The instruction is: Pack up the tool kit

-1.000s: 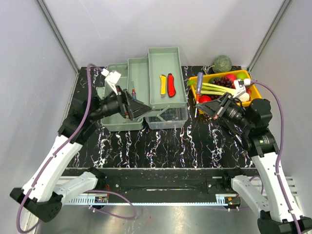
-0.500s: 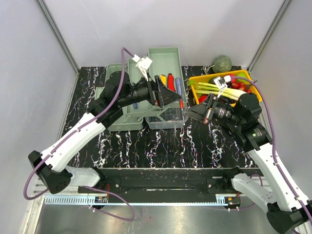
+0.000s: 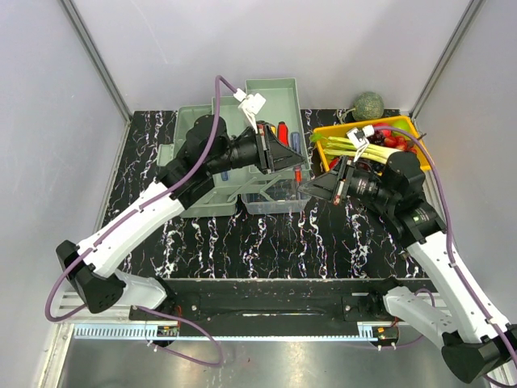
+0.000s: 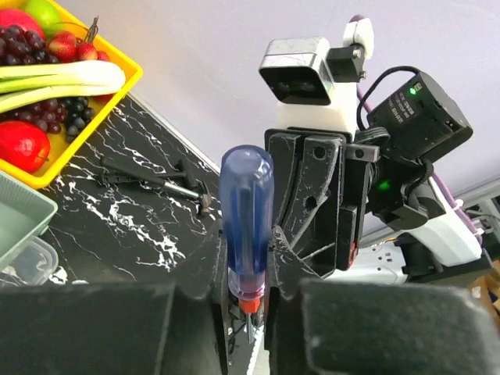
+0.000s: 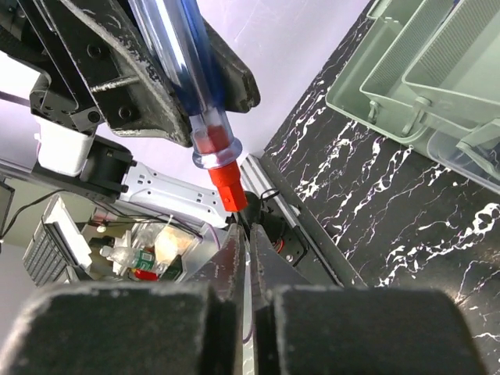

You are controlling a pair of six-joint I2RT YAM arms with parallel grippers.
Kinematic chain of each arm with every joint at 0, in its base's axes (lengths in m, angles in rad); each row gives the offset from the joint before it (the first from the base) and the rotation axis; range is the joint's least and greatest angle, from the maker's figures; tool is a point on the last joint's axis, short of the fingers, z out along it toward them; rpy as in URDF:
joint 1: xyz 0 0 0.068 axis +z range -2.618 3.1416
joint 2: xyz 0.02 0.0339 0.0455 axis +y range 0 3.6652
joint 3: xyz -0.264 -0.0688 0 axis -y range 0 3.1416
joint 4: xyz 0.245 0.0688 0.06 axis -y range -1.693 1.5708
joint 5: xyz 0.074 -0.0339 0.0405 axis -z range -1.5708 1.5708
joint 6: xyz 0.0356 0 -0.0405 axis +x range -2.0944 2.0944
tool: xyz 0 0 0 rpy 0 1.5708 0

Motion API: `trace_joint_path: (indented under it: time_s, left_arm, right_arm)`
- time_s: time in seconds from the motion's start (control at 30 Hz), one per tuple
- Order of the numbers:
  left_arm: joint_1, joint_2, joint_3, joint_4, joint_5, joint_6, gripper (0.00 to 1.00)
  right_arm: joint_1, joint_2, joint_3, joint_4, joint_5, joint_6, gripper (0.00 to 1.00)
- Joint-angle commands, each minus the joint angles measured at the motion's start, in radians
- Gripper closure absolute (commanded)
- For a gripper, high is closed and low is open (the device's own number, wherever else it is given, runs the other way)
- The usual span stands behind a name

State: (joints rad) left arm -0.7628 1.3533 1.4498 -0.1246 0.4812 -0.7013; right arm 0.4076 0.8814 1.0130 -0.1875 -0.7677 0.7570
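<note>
Pale grey walls [image 3: 258, 48] enclose a black, white-veined surface [image 3: 266, 234]. Above it, the left jaws pinch the screwdriver [image 4: 246, 219] by its handle and the right jaws pinch its shaft.

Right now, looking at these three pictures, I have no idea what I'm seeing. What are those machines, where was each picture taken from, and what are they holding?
These are two robot arms bolted to a black marbled table, each ending in a two-fingered gripper. The wide picture looks down from above and behind them. The other two come from a camera on each wrist, for a close look at the grip. On the table stand a pale green toolbox with its trays folded out and a yellow tray of fruit and vegetables. The left gripper pinches the blue handle of a screwdriver, while the right gripper pinches its metal shaft: both hold one tool between them.
</note>
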Motion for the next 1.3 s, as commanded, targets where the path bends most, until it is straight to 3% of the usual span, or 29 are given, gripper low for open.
trace_joint_path:
  time_s: [0.0,0.03,0.07,0.13,0.37,0.5,0.63,0.9,1.07,1.27]
  left_arm:
    - [0.008,-0.006,0.047,-0.022,-0.05,0.074,1.0]
    - [0.01,-0.006,0.056,-0.047,-0.067,0.089,1.0]
    - [0.01,-0.006,0.07,-0.082,-0.082,0.109,1.0]
    - [0.025,-0.009,0.095,-0.151,-0.124,0.143,1.0]
    - [0.271,-0.048,0.121,-0.358,-0.115,0.203,0.97]
    - [0.44,0.0,0.178,-0.503,-0.108,0.267,0.94]
    - [0.532,0.055,0.179,-0.527,-0.115,0.296,0.92]
    - [0.553,0.269,0.251,-0.491,-0.078,0.281,0.92]
    - [0.543,0.386,0.288,-0.463,-0.07,0.307,0.78]
    - [0.542,0.506,0.353,-0.48,-0.061,0.29,0.78]
  right_arm:
    - [0.011,-0.013,0.044,-0.021,0.019,-0.028,0.81]
    - [0.01,-0.016,0.047,-0.044,0.043,-0.031,0.46]
    - [0.01,-0.019,0.055,-0.076,0.083,-0.039,0.24]
    - [0.011,-0.036,0.059,-0.128,0.169,-0.053,0.02]
    - [0.01,-0.094,0.061,-0.361,0.588,-0.002,0.01]
    - [0.01,-0.162,0.001,-0.403,0.711,0.065,0.01]
    - [0.01,-0.226,-0.059,-0.434,0.789,0.111,0.01]
    - [0.011,-0.259,-0.105,-0.509,0.838,0.134,0.01]
    - [0.01,-0.239,-0.143,-0.566,0.892,0.174,0.01]
    - [0.01,-0.213,-0.197,-0.612,0.932,0.246,0.02]
